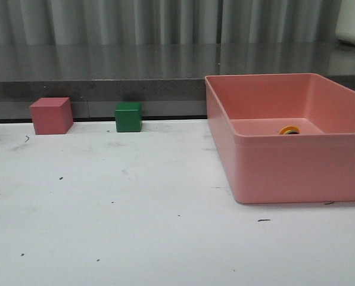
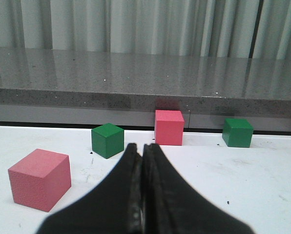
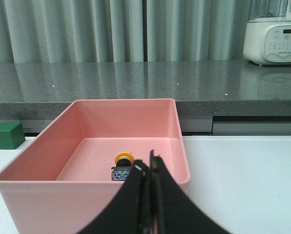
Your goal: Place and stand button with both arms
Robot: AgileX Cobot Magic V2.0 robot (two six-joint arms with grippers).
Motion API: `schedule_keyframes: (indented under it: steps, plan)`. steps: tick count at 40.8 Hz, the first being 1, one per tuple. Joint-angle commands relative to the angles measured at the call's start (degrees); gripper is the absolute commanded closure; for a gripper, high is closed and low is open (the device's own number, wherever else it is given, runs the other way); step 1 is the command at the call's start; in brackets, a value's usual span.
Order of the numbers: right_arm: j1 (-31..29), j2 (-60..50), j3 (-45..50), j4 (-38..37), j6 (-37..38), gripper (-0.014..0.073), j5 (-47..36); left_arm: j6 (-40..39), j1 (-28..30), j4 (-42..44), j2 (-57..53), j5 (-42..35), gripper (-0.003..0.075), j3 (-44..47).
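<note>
The button lies on its side on the floor of the pink bin, yellow cap pointing away from my right wrist camera. In the front view only a sliver of the button's yellow cap shows over the bin's near wall. My right gripper is shut and empty, outside the bin's near wall, short of the button. My left gripper is shut and empty, well above the white table, facing the cubes. Neither arm shows in the front view.
A red cube and a green cube stand by the table's back edge. In the left wrist view, a nearer red cube and green cube sit close to my left gripper. A grey ledge runs behind; a white appliance stands on it.
</note>
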Motion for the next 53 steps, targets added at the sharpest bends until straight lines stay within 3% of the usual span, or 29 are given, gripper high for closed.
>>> schedule_keyframes:
  steps: [1, 17, 25, 31, 43, 53]
  plan:
    - [-0.3, -1.1, -0.2, 0.0, -0.4, 0.0709, -5.1, 0.0, -0.4, 0.0, -1.0, -4.6, 0.074, 0.9]
    - [-0.3, -1.1, -0.6, 0.0, -0.4, 0.0709, -10.6, 0.0, -0.4, -0.8, -1.0, -8.5, 0.074, 0.5]
    - [-0.3, -0.7, -10.2, -0.1, -0.4, 0.0709, 0.5, 0.0, -0.4, -2.4, -1.0, -7.7, 0.074, -7.9]
    - [-0.3, 3.0, -21.3, -0.7, -0.4, 0.0709, 10.9, 0.0, -0.4, -2.4, 1.8, 0.9, 0.074, -20.5]
    - [-0.3, 15.5, -37.8, -1.2, -0.4, 0.0709, 23.4, 0.0, -0.4, -2.4, 16.0, 22.8, 0.074, -42.9]
    - [-0.3, 23.0, -39.4, -1.2, -0.4, 0.0709, 26.5, 0.0, -0.4, -2.4, 23.1, 25.5, 0.074, -45.8]
